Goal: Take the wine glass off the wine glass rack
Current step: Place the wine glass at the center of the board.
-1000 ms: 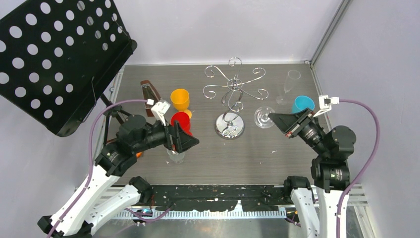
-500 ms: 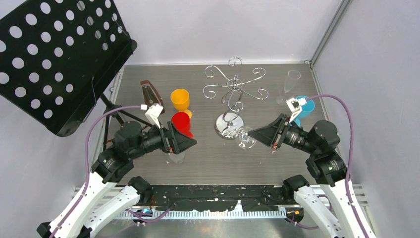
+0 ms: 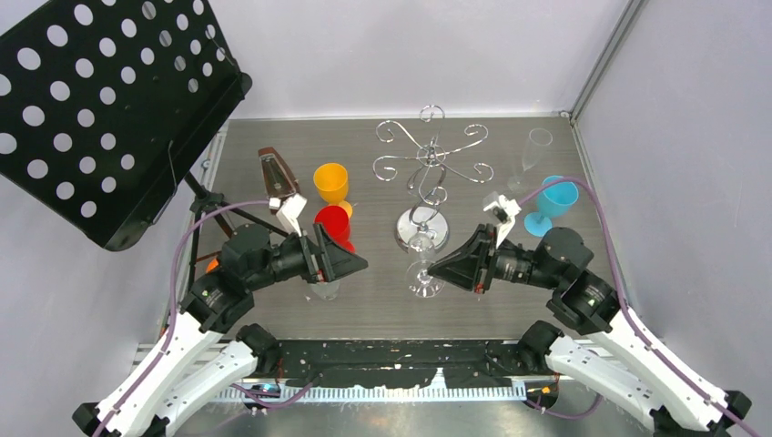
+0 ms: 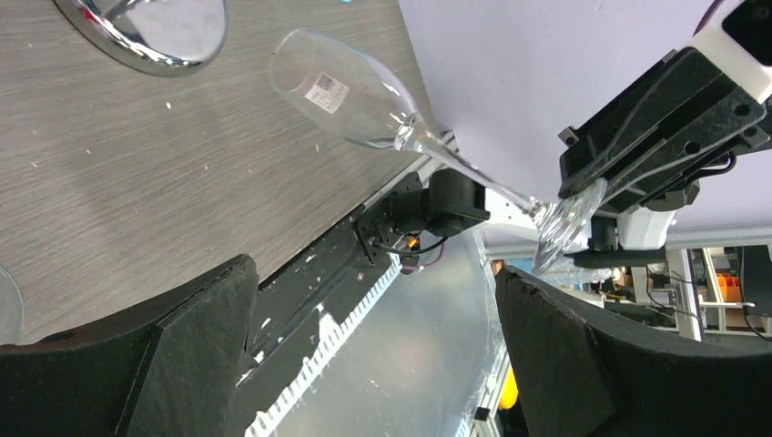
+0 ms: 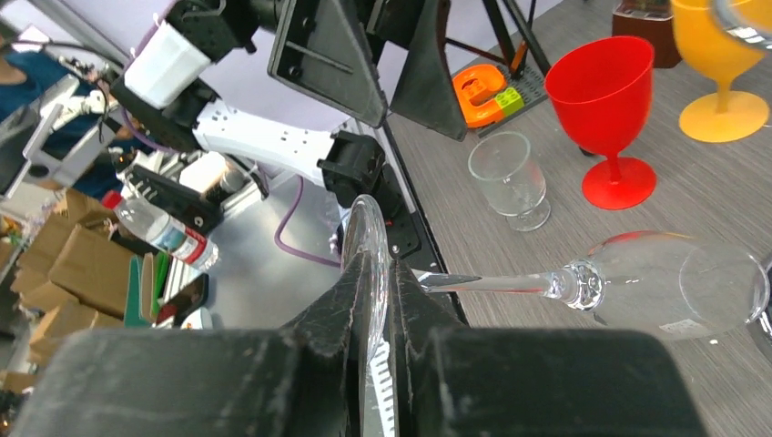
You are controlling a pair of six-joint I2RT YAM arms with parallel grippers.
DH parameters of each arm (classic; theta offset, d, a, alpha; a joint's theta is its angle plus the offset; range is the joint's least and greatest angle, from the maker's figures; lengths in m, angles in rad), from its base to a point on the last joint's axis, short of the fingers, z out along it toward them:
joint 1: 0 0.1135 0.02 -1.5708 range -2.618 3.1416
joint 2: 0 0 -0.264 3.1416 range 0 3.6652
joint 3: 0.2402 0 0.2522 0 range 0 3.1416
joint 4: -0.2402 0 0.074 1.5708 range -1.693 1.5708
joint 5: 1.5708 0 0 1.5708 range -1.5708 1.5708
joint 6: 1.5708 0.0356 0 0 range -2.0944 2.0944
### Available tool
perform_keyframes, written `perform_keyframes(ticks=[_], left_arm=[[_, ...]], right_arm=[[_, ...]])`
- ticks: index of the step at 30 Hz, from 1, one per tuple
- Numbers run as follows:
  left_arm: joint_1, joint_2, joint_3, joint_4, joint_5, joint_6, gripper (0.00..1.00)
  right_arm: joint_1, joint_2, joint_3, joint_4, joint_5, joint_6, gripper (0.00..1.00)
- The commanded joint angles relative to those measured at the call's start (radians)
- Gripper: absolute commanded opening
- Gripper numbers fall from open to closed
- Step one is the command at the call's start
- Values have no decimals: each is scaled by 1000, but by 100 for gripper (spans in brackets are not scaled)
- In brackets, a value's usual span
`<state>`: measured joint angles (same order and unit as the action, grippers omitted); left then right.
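Observation:
The wine glass rack (image 3: 432,164) stands at the back middle of the table, with no glass on its chrome scroll arms; its mirrored base (image 4: 155,36) shows in the left wrist view. My right gripper (image 3: 434,267) is shut on the foot of the clear wine glass (image 3: 422,264). It holds the glass tilted on its side just in front of the rack's base. In the right wrist view the jaws (image 5: 387,282) pinch the foot disc, and the bowl (image 5: 674,282) points away. The glass (image 4: 355,86) also shows in the left wrist view. My left gripper (image 3: 350,262) is open and empty, to the glass's left.
A red goblet (image 3: 332,223), an orange goblet (image 3: 331,182) and a small clear glass (image 5: 505,177) stand at the left. A blue goblet (image 3: 553,196) and a tall flute (image 3: 533,155) stand at the right. A metronome (image 3: 276,173) and a black music stand (image 3: 100,100) are at the far left.
My right arm has swung left and toward the near edge with the wine glass, from beside the blue goblet to in front of the rack's base. My left arm has barely moved.

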<state>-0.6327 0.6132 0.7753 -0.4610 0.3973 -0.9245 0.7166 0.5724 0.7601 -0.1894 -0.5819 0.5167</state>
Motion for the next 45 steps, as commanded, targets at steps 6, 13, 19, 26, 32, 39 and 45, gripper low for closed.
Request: perform_keyframes(ticks=[6,13,19,26,32,39,45], left_arm=[[5,-16,-41,79,76,-56,100],[5,-28,-63,83,108,-61,100],[5,-26,-82,103,150,-64,100],[5,-29,-97,121,187,-58,100],[5,-29,-98,119,193,-49,99],[5,-56,-119,136,208,-66,89],[5,-69,-129,137,219,-68,75]], right_arm=[[275,53,-32,245,242,-302,6],[471,137,-26,322,393,-521,6],[591,204,-12,369,471,-683,6],[708,287,8,437,549,-856,6],[764,357,31,480,576,-936,6],[826,413,20,565,672,-1038,6],[853,456,29,599,711,-1109,6]])
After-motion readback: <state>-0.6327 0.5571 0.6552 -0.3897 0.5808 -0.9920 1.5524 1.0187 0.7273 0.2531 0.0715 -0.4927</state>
